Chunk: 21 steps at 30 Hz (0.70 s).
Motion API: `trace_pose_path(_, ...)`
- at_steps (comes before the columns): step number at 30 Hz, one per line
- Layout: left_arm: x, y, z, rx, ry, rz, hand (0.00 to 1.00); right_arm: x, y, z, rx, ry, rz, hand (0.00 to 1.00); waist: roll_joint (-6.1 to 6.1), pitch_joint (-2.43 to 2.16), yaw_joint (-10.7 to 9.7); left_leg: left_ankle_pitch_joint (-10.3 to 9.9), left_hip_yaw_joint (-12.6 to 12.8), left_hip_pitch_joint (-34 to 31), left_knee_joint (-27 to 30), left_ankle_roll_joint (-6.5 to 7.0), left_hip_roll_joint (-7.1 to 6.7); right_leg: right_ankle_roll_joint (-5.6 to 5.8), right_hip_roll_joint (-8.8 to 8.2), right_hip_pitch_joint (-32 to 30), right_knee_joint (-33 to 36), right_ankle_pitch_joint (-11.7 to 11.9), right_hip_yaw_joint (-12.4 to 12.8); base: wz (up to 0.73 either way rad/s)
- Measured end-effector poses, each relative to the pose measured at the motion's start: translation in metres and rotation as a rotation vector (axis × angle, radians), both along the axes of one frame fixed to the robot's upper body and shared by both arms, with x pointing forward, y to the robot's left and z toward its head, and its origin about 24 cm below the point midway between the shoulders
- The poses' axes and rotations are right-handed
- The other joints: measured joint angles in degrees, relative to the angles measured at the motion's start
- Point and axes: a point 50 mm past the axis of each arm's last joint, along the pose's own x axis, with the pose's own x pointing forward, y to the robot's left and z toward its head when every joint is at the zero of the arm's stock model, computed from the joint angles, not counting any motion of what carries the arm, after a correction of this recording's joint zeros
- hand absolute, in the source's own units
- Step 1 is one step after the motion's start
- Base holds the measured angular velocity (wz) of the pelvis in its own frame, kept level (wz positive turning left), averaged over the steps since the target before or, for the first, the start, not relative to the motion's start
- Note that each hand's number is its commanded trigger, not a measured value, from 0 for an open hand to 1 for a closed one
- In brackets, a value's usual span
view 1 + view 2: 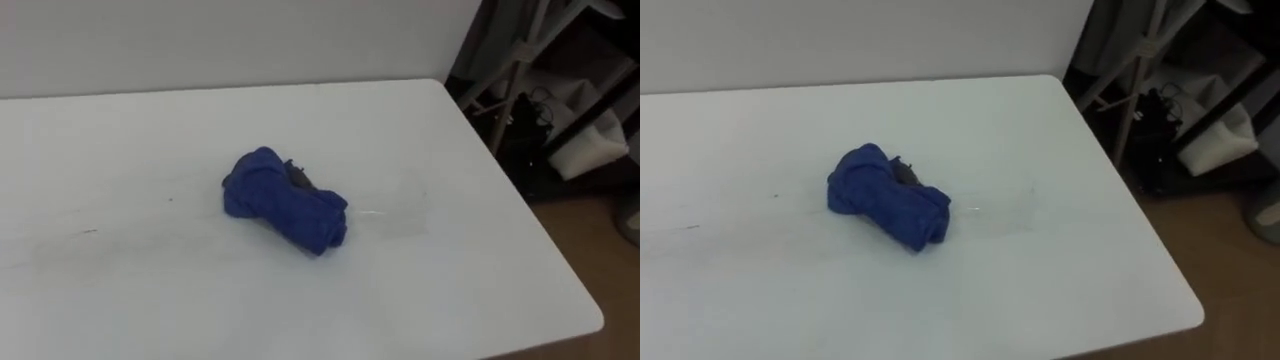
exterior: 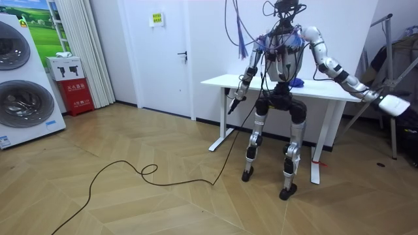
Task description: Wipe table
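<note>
Our left hand hangs low at center-left of the room view; our right hand reaches out far right. We cannot tell either's fingers. The blue cloth lies bunched mid-frame on the white table, held by nothing. This fits wiping yet ahead or just ended.

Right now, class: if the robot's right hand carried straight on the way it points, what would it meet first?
Probably the white object just beyond the right hand, which reaches sideways past the end of the table. Depth is unclear in the room view, so it might pass beside it.
</note>
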Motion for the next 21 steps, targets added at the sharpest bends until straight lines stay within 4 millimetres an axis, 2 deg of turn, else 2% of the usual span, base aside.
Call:
trace_pose_path(4, 0.002, -0.004, -0.005, -0.020, 0.016, 0.002, 0.00, -0.035, 0.025, -0.021, 0.155, 0.084, -0.069, 0.00, 0.46, -0.18, 0.0, -0.4, 0.1, -0.2, 0.6, 0.10, -0.02, 0.00, -0.03, 0.5, 0.0, 0.0, 0.4, -0.01)
trace_pose_path(6, 0.006, -0.008, -0.007, -0.028, 0.017, -0.020, 0.00, -0.053, 0.054, -0.038, 0.279, 0.143, -0.069, 0.00, 0.70, -0.25, 0.3, -0.5, 0.0, -0.1, 0.6, 0.09, -0.04, 0.01, -0.02, 0.7, 0.0, 0.0, 0.3, 0.04)
trace_pose_path(7, 0.007, -0.009, -0.008, -0.032, 0.019, -0.031, 0.00, -0.054, 0.061, -0.042, 0.314, 0.157, -0.054, 0.00, 0.95, -0.34, 0.4, -0.5, 0.0, -0.1, 0.6, 0.09, -0.04, 0.01, -0.01, 0.7, 0.0, 0.0, 0.3, 0.00)
trace_pose_path(9, 0.011, -0.018, -0.014, -0.063, 0.047, -0.071, 0.00, -0.059, 0.090, -0.057, 0.457, 0.243, 0.042, 0.00, 1.86, -0.53, 0.7, -0.9, -0.2, -0.2, 1.1, 0.12, -0.03, 0.01, 0.01, 0.9, 0.0, 0.0, 0.3, 0.00)
trace_pose_path(12, 0.009, -0.032, -0.023, -0.109, 0.101, -0.117, 0.00, -0.052, 0.116, -0.071, 0.567, 0.302, 0.161, 0.00, 2.82, -0.36, 1.1, -1.3, -0.4, 0.9, 1.0, 0.06, -0.02, 0.01, 0.08, 2.3, 0.0, 0.0, 0.2, 0.00)
trace_pose_path(13, 0.009, -0.034, -0.024, -0.117, 0.111, -0.127, 0.00, -0.050, 0.119, -0.073, 0.580, 0.310, 0.187, 0.00, 3.08, -0.38, 1.3, -1.5, -0.4, 1.0, 1.1, 0.03, 0.01, 0.01, 0.10, 2.4, 0.0, 0.0, 0.2, 0.00)
trace_pose_path(14, 0.008, -0.039, -0.027, -0.128, 0.125, -0.145, 0.00, -0.042, 0.124, -0.076, 0.598, 0.324, 0.249, 0.00, 3.47, -0.19, 2.0, -1.6, -0.4, 1.0, 1.3, 0.08, 0.01, 0.01, 0.09, 2.5, 0.0, 0.0, 0.2, 0.00)
trace_pose_path(15, 0.005, -0.042, -0.028, -0.126, 0.155, -0.171, 0.00, -0.032, 0.126, -0.078, 0.606, 0.348, 0.335, 0.00, 4.26, -0.17, 2.5, -1.6, -0.5, 1.0, 1.5, 0.12, 0.02, 0.01, 0.07, 2.6, 0.1, 0.0, 0.2, 0.00)
trace_pose_path(18, 0.001, -0.047, -0.031, -0.132, 0.196, -0.197, 0.00, -0.007, 0.129, -0.081, 0.599, 0.401, 0.514, 0.00, 5.53, -0.03, 3.7, -1.6, -1.0, 1.0, 1.7, 0.13, -0.07, 0.01, -0.03, 2.9, 0.1, 0.0, -0.6, 0.09)
trace_pose_path(20, -0.002, -0.050, -0.033, -0.129, 0.217, -0.206, 0.00, 0.008, 0.131, -0.083, 0.585, 0.418, 0.602, 0.00, 5.82, 0.05, 3.9, -1.6, -1.9, 1.0, 1.9, 0.10, -0.14, 0.10, -0.05, 3.2, 0.0, 0.0, -1.4, 0.20)
trace_pose_path(21, -0.003, -0.052, -0.033, -0.133, 0.227, -0.213, 0.00, 0.019, 0.132, -0.084, 0.577, 0.417, 0.649, 0.00, 5.86, 0.07, 4.9, -1.6, -2.0, 1.0, 1.9, 0.04, -0.13, 0.12, -0.05, 3.3, -0.1, -0.1, -1.5, 0.13)
